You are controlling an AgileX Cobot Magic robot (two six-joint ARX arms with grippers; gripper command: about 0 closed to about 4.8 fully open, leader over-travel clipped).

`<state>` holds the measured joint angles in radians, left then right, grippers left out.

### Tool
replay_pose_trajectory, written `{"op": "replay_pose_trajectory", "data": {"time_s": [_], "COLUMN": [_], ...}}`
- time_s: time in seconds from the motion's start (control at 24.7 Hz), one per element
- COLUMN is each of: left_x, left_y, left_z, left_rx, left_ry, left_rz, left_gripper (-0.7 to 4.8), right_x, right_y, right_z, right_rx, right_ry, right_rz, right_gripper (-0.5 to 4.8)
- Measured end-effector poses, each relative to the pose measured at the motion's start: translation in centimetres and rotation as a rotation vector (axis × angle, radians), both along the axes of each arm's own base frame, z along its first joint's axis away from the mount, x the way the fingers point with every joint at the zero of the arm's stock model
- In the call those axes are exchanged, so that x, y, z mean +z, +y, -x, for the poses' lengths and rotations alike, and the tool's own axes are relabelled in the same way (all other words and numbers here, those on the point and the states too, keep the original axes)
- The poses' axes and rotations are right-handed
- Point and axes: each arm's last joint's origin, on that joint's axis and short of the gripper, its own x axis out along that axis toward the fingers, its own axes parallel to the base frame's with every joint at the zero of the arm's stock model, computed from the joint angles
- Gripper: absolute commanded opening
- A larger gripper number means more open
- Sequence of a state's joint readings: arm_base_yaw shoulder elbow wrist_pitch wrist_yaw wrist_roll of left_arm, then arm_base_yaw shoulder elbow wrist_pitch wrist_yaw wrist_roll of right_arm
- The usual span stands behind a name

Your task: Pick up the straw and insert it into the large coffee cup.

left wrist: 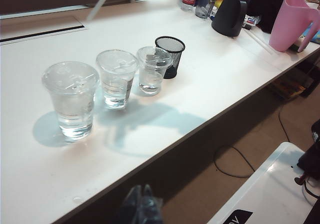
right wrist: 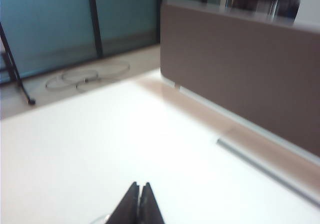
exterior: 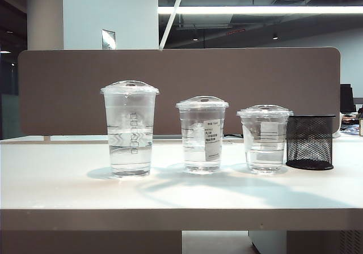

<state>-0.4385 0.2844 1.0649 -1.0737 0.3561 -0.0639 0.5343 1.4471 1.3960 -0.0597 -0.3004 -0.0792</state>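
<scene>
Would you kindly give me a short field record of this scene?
Large coffee cup: left end of row, lidded, no straw inside
Straw: tilted in the air above the cups, holder unseen
Rest of row: medium cup, small cup, mesh pen holder
Left gripper: looks shut, beyond the table edge
Right gripper: shut, above the table

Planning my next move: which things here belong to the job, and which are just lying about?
Job: straw, slanting above the divider; large coffee cup, leftmost in the exterior view; right gripper over the table; left gripper beyond its front edge; fingers together.
Lying about: medium cup, small cup, mesh holder, kettle, pink jug.
</scene>
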Motion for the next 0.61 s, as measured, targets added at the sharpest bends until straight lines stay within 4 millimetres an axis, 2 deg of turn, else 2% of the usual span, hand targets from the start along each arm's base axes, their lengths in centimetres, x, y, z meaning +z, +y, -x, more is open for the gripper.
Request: {"op": "replay_pose_trajectory", "data": {"time_s": [0.2, 0.44, 0.61], "left_x": [0.0, 0.0, 0.0], "left_y": [0.0, 0.0, 0.0], "left_z": [0.0, -0.1, -0.1], "left_rx": [0.000, 0.023, 0.024], "left_ry": [0.001, -0.002, -0.002], "left_rz": [0.000, -0.007, -0.007], "left_gripper": [-0.02, -0.02, -0.02], "right_x": [-1.9, -2.1, -2.4], "right_y": [2.2, 3.0, 4.1], "right_z": [-0.4, -0.1, 0.9], "right_rx": [0.029, 0.059, 0.112], "right_ry": [0.056, 0.061, 0.087], "right_rz": [0.038, 0.042, 0.060], "right_gripper": [0.08, 0.08, 0.08]}}
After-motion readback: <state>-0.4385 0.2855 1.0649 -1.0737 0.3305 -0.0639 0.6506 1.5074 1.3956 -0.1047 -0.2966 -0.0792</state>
